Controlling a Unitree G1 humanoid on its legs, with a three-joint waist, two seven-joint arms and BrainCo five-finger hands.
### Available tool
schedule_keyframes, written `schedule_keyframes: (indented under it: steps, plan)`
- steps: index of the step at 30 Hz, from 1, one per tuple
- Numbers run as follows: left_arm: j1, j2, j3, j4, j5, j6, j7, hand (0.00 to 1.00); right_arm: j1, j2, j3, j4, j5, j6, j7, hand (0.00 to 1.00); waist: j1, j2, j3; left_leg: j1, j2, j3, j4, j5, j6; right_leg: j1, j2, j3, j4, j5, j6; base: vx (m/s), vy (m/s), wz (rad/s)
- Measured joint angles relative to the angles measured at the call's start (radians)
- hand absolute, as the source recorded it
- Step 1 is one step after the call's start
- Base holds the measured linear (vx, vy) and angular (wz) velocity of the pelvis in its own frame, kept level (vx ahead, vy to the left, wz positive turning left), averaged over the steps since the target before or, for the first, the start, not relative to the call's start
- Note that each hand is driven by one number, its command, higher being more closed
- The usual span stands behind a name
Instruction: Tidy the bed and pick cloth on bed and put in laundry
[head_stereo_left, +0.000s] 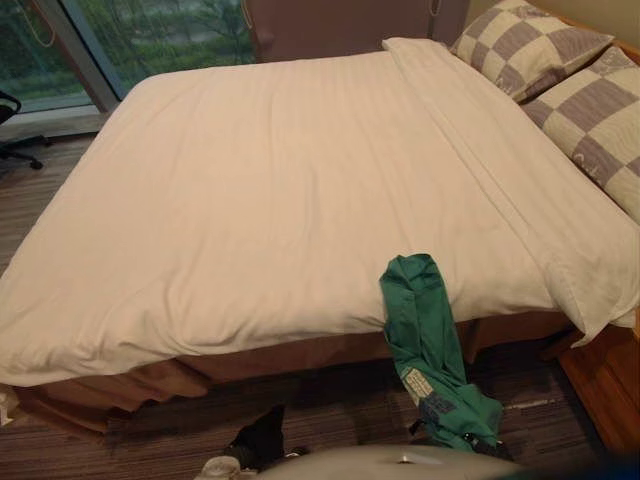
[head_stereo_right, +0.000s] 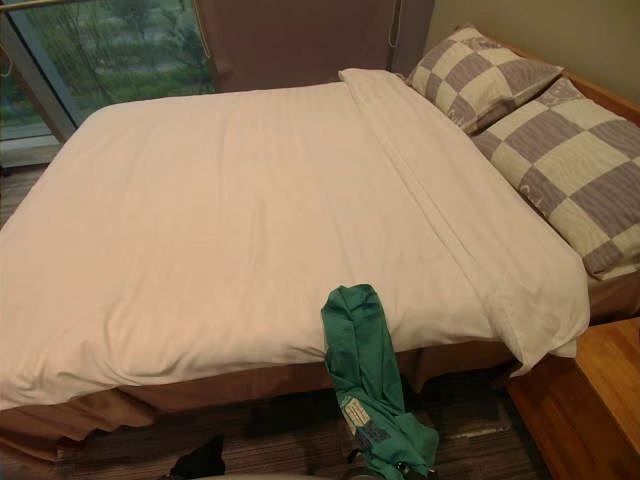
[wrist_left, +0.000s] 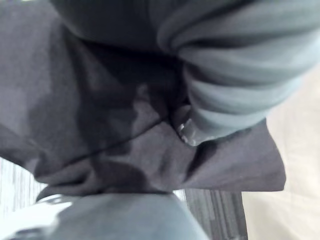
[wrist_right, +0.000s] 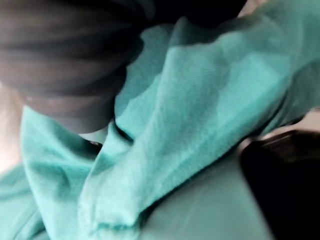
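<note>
Green rumpled cloth (head_stereo_left: 422, 325), draped off smooth bed (head_stereo_left: 280, 200)

Bed (head_stereo_left: 250, 362) w/ duvet (head_stereo_left: 280, 200), pillows (head_stereo_left: 595, 115), green cloth (head_stereo_left: 420, 320)

R wrist: my right hand (wrist_right: 65, 60) blurred, lost past its cover in green cloth (wrist_right: 200, 115) — grip unreadable | L wrist: my left hand (wrist_left: 240, 75) blurred against dark grey fabric (wrist_left: 125, 140), identity undetermined | head: green cloth's lower end cut by bottom edge; nearer pillow (head_stereo_right: 570, 180) cut at right edge; label (head_stereo_right: 358, 410) on cloth too small to read
</note>
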Motion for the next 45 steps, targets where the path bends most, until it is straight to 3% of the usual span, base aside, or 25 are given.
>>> schedule_keyframes:
  steps: [4,6,7,12,18,20,21,22,23,24,25,26,27,28,29,30,31,33,35,39,40,42,43,44,45]
  plan:
    - [0.018,0.003,0.000,-0.001,0.001,-0.042,-0.006,1.00,-0.006,0.001,0.012,0.023,-0.074,0.001,0.005,1.00,0.000,-0.010,-0.019,-0.029,-0.035,-0.104,0.000,0.010,0.012,0.009,-0.029,-0.049,0.080,-0.068,0.001,0.10,-0.021,0.76]
    - [0.017,0.007,0.000,0.000,0.012,-0.046,-0.015,1.00,0.003,0.000,0.024,0.022,-0.071,0.005,0.003,1.00,-0.008,-0.021,-0.014,-0.037,-0.048,-0.197,0.000,0.004,0.018,0.018,-0.027,-0.012,0.159,-0.084,-0.015,0.14,-0.047,1.48]
    - [0.018,0.006,0.002,-0.001,0.023,-0.046,-0.020,1.00,0.014,-0.005,0.038,0.022,-0.069,0.014,0.002,1.00,-0.007,-0.023,-0.014,-0.038,-0.048,-0.258,0.001,0.011,0.021,0.036,-0.014,0.018,0.200,-0.085,-0.045,0.14,-0.050,1.71]
    - [0.080,0.000,0.043,-0.004,-0.041,-0.051,-0.002,1.00,-0.032,-0.022,0.095,0.021,-0.147,0.059,0.035,1.00,0.040,-0.043,-0.025,-0.042,-0.052,-0.355,0.001,0.032,0.013,0.053,-0.001,0.032,0.247,-0.087,-0.053,0.11,-0.093,0.75]
    - [0.106,0.004,0.047,-0.007,-0.146,-0.117,0.009,1.00,-0.099,-0.032,0.136,0.036,-0.293,0.105,0.076,1.00,0.050,-0.040,-0.017,-0.111,-0.067,-0.487,0.000,0.082,0.006,0.097,-0.002,-0.133,0.201,-0.105,-0.056,-0.04,-0.125,0.72]
    - [0.097,0.002,0.060,-0.034,-0.159,-0.121,0.007,1.00,-0.103,-0.028,0.137,0.031,-0.294,0.125,0.076,1.00,0.049,-0.045,-0.013,-0.150,-0.073,-0.450,0.001,0.047,0.057,0.132,-0.016,-0.234,0.153,-0.119,-0.041,-0.13,-0.059,1.18]
    - [0.090,0.009,0.108,-0.054,-0.160,-0.130,0.005,1.00,-0.106,-0.006,0.137,0.025,-0.286,0.135,0.073,1.00,0.046,-0.112,-0.008,-0.179,-0.094,-0.269,0.044,-0.064,0.151,0.178,-0.067,-0.357,0.059,-0.110,-0.041,-0.08,-0.018,1.41]
    - [0.071,0.009,0.116,-0.054,-0.161,-0.135,0.006,1.00,-0.112,-0.005,0.136,0.026,-0.284,0.138,0.074,1.00,0.044,-0.119,0.006,-0.218,-0.088,-0.192,0.136,-0.080,0.168,0.182,-0.085,-0.396,0.052,-0.110,-0.041,-0.08,-0.028,1.92]
    - [0.047,-0.001,0.116,-0.056,-0.161,-0.137,0.007,1.00,-0.127,-0.024,0.132,0.025,-0.255,0.146,0.072,1.00,0.047,-0.077,0.034,-0.290,-0.059,-0.104,0.332,-0.094,0.192,0.189,-0.080,-0.463,0.080,-0.111,-0.040,-0.06,0.005,1.67]
    - [0.049,-0.032,0.111,-0.069,-0.159,-0.139,0.007,1.00,-0.133,-0.057,0.127,0.016,-0.224,0.155,0.075,1.00,0.040,-0.020,0.046,-0.304,-0.046,-0.078,0.404,-0.069,0.230,0.189,-0.059,-0.497,0.118,-0.111,-0.040,-0.07,0.052,2.08]
    - [0.053,-0.054,0.104,-0.087,-0.157,-0.144,0.005,1.00,-0.140,-0.085,0.123,0.017,-0.201,0.170,0.072,1.00,0.019,0.024,0.048,-0.301,-0.057,-0.091,0.367,-0.096,0.240,0.182,-0.040,-0.520,0.162,-0.116,-0.044,-0.09,0.113,2.48]
    - [0.030,-0.054,0.104,-0.090,-0.153,-0.156,0.003,1.00,-0.147,-0.095,0.119,0.025,-0.170,0.186,0.074,1.00,0.007,0.034,0.051,-0.299,-0.101,-0.161,0.279,-0.066,0.206,0.173,-0.025,-0.487,0.145,-0.165,-0.072,-0.10,0.119,2.09]
    - [0.010,-0.052,0.105,-0.092,-0.154,-0.157,0.002,1.00,-0.154,-0.091,0.117,0.027,-0.169,0.190,0.075,1.00,0.010,0.020,0.053,-0.299,-0.116,-0.154,0.258,-0.069,0.208,0.174,-0.020,-0.481,0.096,-0.165,-0.079,-0.07,0.078,2.06]
    - [0.000,-0.016,0.110,-0.086,-0.153,-0.157,-0.007,1.00,-0.181,-0.069,0.113,0.038,-0.148,0.196,0.075,1.00,0.018,-0.041,0.060,-0.335,-0.114,-0.038,0.340,-0.145,0.230,0.197,-0.058,-0.540,0.011,-0.157,0.005,-0.03,0.030,1.44]
    - [-0.003,-0.009,0.109,-0.079,-0.147,-0.152,-0.011,1.00,-0.199,-0.058,0.090,0.045,-0.146,0.201,0.075,1.00,0.022,-0.041,0.068,-0.362,-0.049,0.006,0.521,-0.198,0.246,0.209,-0.074,-0.619,0.044,-0.150,0.021,0.03,0.024,1.53]
    - [0.002,-0.014,0.108,-0.078,-0.142,-0.150,-0.011,1.00,-0.191,-0.054,0.082,0.044,-0.152,0.204,0.075,1.00,0.020,-0.028,0.062,-0.348,-0.018,0.015,0.559,-0.226,0.207,0.225,-0.069,-0.657,0.078,-0.148,0.022,0.08,0.060,1.34]
    - [0.006,-0.020,0.102,-0.078,-0.133,-0.143,-0.013,1.00,-0.186,-0.062,0.079,0.043,-0.158,0.204,0.074,1.00,0.018,-0.011,0.058,-0.334,-0.039,-0.003,0.518,-0.249,0.196,0.229,-0.066,-0.679,0.115,-0.148,0.021,0.15,0.148,1.45]
    - [-0.015,-0.013,0.080,-0.074,-0.109,-0.128,-0.030,1.00,-0.181,-0.048,0.049,0.058,-0.163,0.209,0.078,1.00,0.019,-0.017,0.068,-0.283,-0.107,-0.065,0.407,-0.191,0.214,0.231,-0.094,-0.690,0.168,-0.132,0.010,0.14,0.189,1.26]
    - [-0.024,-0.013,0.062,-0.072,-0.095,-0.111,-0.054,1.00,-0.179,-0.045,0.020,0.054,-0.159,0.209,0.076,1.00,0.024,-0.007,0.070,-0.185,-0.166,-0.148,0.210,-0.089,0.218,0.230,-0.066,-0.688,0.114,-0.134,0.017,0.08,0.117,0.93]
    - [-0.033,-0.001,0.020,-0.041,-0.102,-0.106,-0.073,1.00,-0.167,-0.042,-0.004,0.051,-0.148,0.203,0.070,1.00,0.023,0.000,0.071,-0.090,-0.222,-0.241,0.075,-0.039,0.209,0.188,-0.104,-0.688,0.196,-0.107,-0.004,0.00,0.025,0.73]
    - [-0.037,-0.004,0.001,-0.033,-0.106,-0.099,-0.082,1.00,-0.162,-0.049,-0.018,0.045,-0.139,0.196,0.065,1.00,0.018,0.013,0.069,-0.067,-0.228,-0.265,0.030,-0.039,0.210,0.170,-0.129,-0.684,0.291,-0.102,-0.010,-0.05,0.015,0.70]
    - [-0.051,-0.009,-0.023,-0.032,-0.109,-0.090,-0.106,1.00,-0.151,-0.057,-0.034,0.031,-0.113,0.180,0.060,1.00,0.018,0.033,0.076,-0.051,-0.215,-0.288,0.009,-0.033,0.204,0.123,-0.135,-0.630,0.412,-0.079,-0.068,-0.02,0.007,0.62]
    - [-0.051,-0.009,-0.025,-0.032,-0.109,-0.090,-0.108,1.00,-0.151,-0.057,-0.036,0.030,-0.107,0.178,0.060,1.00,0.018,0.036,0.075,-0.050,-0.214,-0.293,0.008,-0.030,0.202,0.117,-0.129,-0.613,0.418,-0.079,-0.071,0.04,-0.037,0.68]
    - [-0.057,-0.004,-0.045,-0.032,-0.108,-0.084,-0.115,1.00,-0.135,-0.056,-0.038,0.027,-0.091,0.164,0.062,1.00,0.013,0.046,0.073,-0.053,-0.202,-0.353,0.017,-0.007,0.191,0.086,-0.046,-0.444,0.395,-0.136,-0.045,0.04,-0.053,0.83]
    - [-0.062,-0.001,-0.050,-0.031,-0.107,-0.081,-0.115,1.00,-0.124,-0.055,-0.037,0.028,-0.089,0.159,0.063,1.00,0.008,0.045,0.074,-0.056,-0.199,-0.382,0.020,-0.004,0.186,0.076,-0.003,-0.362,0.370,-0.155,-0.046,0.04,-0.068,1.09]
